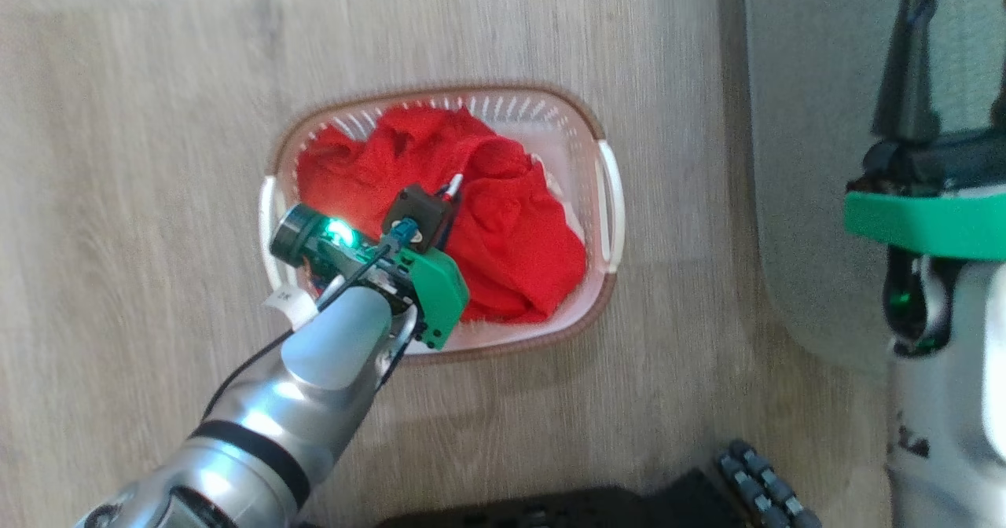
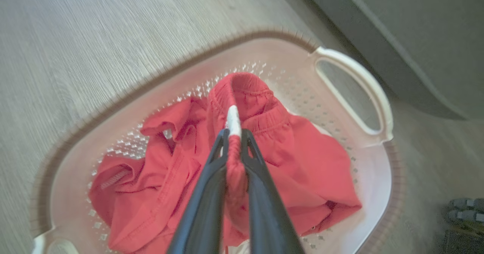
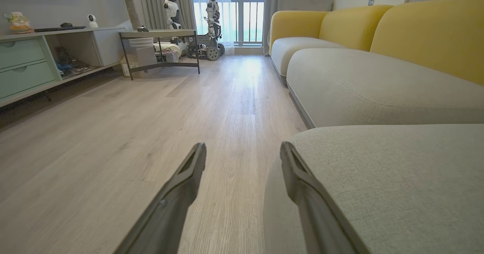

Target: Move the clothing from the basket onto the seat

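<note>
Over basket (image 1: pixel 550 97), left gripper (image 2: pixel 234 133) jaws clamped on fold of clothing (image 2: pixel 314 163); right gripper (image 3: pixel 242 149) jaws wide apart beside seat (image 3: pixel 397 178).

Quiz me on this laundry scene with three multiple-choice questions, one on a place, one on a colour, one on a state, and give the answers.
1. Where does the basket stand?
A) on a table
B) on the wooden floor
C) on a shelf

2. What colour is the clothing in it?
A) blue
B) green
C) red

3. How is the left hand?
A) shut on the clothing
B) open over the floor
C) open inside the basket

Answers:
1 B, floorboards surround the basket in the head view.
2 C, the heap is bright red.
3 A, its fingers pinch a red fold in the left wrist view.
</note>
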You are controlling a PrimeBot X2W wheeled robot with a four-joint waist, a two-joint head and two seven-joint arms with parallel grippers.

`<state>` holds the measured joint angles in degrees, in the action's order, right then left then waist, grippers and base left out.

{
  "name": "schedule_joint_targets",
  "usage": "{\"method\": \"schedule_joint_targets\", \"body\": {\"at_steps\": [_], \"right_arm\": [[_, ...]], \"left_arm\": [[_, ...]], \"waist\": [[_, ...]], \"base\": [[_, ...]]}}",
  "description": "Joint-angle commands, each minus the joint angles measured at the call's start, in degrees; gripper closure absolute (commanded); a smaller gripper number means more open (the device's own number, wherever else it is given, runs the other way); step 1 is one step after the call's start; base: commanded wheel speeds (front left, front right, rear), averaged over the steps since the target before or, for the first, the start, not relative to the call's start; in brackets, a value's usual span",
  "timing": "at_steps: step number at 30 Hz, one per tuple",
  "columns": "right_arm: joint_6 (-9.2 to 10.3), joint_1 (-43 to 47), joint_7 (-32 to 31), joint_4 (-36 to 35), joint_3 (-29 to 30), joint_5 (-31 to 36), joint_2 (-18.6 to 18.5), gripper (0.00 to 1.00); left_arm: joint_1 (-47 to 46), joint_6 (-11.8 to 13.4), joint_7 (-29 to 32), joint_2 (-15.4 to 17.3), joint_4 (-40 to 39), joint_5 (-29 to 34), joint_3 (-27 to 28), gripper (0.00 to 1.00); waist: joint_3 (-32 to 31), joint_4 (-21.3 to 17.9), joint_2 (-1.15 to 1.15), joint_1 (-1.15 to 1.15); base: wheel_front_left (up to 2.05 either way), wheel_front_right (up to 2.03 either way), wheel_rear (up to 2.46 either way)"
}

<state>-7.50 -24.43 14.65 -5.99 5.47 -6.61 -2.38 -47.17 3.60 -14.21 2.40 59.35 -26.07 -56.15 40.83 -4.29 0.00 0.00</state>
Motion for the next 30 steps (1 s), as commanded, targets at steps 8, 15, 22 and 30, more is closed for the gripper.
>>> {"method": "schedule_joint_targets", "body": {"at_steps": [8, 15, 22, 30], "right_arm": [[0.01, 6.6, 0.3, 3.4, -2.0, 0.7, -0.5, 0.00], [0.01, 12.6, 0.3, 8.0, -3.4, 0.5, -0.5, 0.00], [0.01, 18.9, 0.3, 12.0, -5.6, -0.5, -0.5, 0.00], [0.01, 22.1, 0.3, 14.1, -8.6, -0.9, -0.5, 0.00]], "left_arm": [[4.1, 0.6, -0.8, 0.9, -8.3, 1.1, 5.1, 1.00], [6.8, -0.6, -0.8, 1.8, -13.0, 2.0, 9.0, 1.00], [7.4, -2.3, -0.8, 2.4, -13.8, 0.9, 12.0, 1.00], [3.8, -3.5, -0.5, 1.8, -14.4, -0.4, 13.0, 1.00]], "waist": [[-16.0, 4.2, 0.00, 0.00], [-28.0, 6.1, 0.00, 0.00], [-39.7, 6.8, 0.00, 0.00], [-45.3, 6.7, 0.00, 0.00]], "base": [[0.00, 0.00, 0.00], [0.00, 0.00, 0.00], [0.00, 0.00, 0.00], [0.00, 0.00, 0.00]]}}
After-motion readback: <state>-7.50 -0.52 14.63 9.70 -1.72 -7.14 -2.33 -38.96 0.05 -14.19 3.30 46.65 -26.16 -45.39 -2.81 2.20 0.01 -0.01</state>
